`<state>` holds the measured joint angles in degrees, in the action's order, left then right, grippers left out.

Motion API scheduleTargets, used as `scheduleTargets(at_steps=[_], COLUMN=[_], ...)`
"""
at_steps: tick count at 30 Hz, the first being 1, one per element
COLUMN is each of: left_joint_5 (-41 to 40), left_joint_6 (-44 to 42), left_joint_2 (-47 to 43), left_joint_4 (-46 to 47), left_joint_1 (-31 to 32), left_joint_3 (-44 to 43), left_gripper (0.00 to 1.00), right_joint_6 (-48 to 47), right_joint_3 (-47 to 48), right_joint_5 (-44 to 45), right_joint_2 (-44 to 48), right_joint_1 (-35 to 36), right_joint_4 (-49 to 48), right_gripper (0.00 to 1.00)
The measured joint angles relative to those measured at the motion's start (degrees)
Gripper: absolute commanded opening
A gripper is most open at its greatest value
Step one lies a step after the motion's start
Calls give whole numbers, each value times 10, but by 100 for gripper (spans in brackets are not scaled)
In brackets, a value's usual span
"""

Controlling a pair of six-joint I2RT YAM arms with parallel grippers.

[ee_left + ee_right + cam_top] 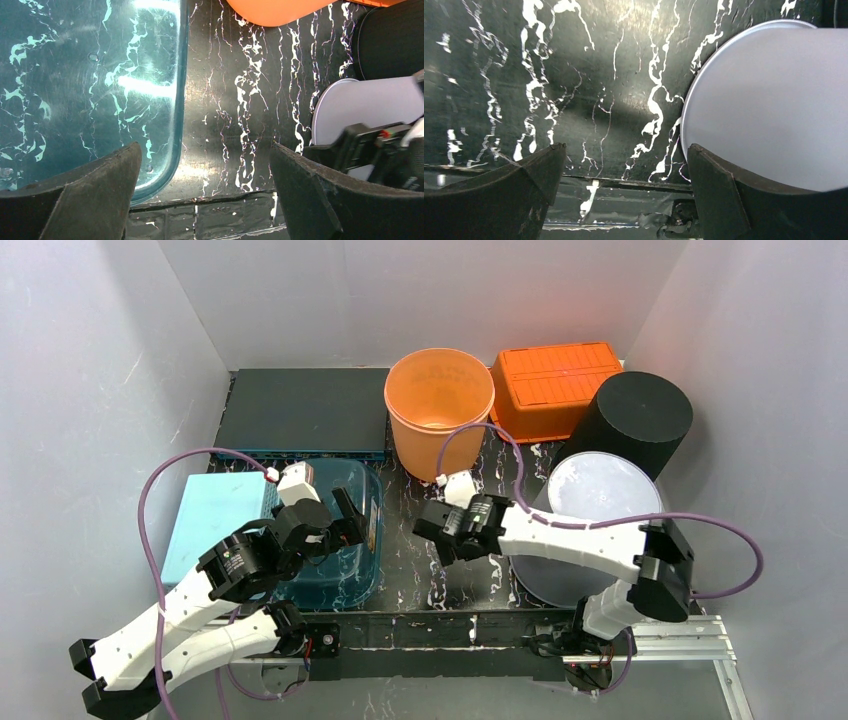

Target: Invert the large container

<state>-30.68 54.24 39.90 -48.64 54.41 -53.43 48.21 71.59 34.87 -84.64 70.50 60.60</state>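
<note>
Left gripper [205, 150] gapes over teal container [75, 100] rim.

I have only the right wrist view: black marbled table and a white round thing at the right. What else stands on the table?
Observer: Behind the white round thing is a black cylinder; an orange bucket and an orange crate stand further back.
Operator: Where is the other arm?
Observer: The left claw hangs open over the right rim of a teal clear tub.
Operator: Is something beside this tub?
Observer: A light blue flat lid lies at its left side.
</note>
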Motion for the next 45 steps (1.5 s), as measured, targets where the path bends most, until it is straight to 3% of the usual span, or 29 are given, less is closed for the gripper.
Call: scheduleTargets(at_steps=[14,21,26,39,45], left_joint_5=[0,0,3,16,16], left_joint_6=[0,0,0,-1,-2], left_joint_2=[7,9,10,25,20], left_joint_4=[2,3,9,20,20], left_joint_1=[0,0,0,0,0], left_joint_3=[0,0,0,0,0], left_gripper=[98,98,98,98,98], right_joint_6=[122,223,232,164,189], right_joint_3=[-139,-196,-201,-188,-202], right_joint_5=[37,79,94,67,77], right_joint_2=[-19,135,215,107,131], right_joint_1=[-21,-55,-58,-59,-60], right_joint_4=[19,68,80,44,84], right_gripper=[99,99,99,99,99])
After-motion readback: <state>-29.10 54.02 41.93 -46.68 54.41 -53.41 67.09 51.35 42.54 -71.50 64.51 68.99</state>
